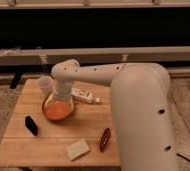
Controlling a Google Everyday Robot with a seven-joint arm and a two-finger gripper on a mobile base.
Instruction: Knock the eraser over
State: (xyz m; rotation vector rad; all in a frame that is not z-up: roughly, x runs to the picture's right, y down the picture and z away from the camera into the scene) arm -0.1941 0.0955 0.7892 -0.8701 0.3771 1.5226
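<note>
Centrally, the orange bowl (58,110) sits on the wooden desk (48,142) and serves as the reference for every other position. The robot's white arm (138,100) fills the right foreground, reaches left to a bend above the bowl, and turns downward. The hand (59,100) hangs directly over the bowl, at or just inside its rim. Whether the hand is wide or narrow cannot be told, and it shows no object in its hold.

The eraser (31,125), a small black block, is to the left of the bowl and nearer the camera. It is near the bowl but clearly apart from it and from the hand, and close to the desk's left edge. It appears to stand up from the wood rather than lie flat.

A clear plastic cup (44,84) stands upright behind the bowl and slightly to its left, just beside the rim. A white bottle (85,96) lies on its side to the right of the bowl and slightly behind it. A pale beige slab (78,149) lies flat in front of the bowl and a little right, near the desk's front edge. A reddish-brown oval object (105,139) is further right of the bowl and also in front of it, beside the slab and next to the arm's large white housing.
</note>
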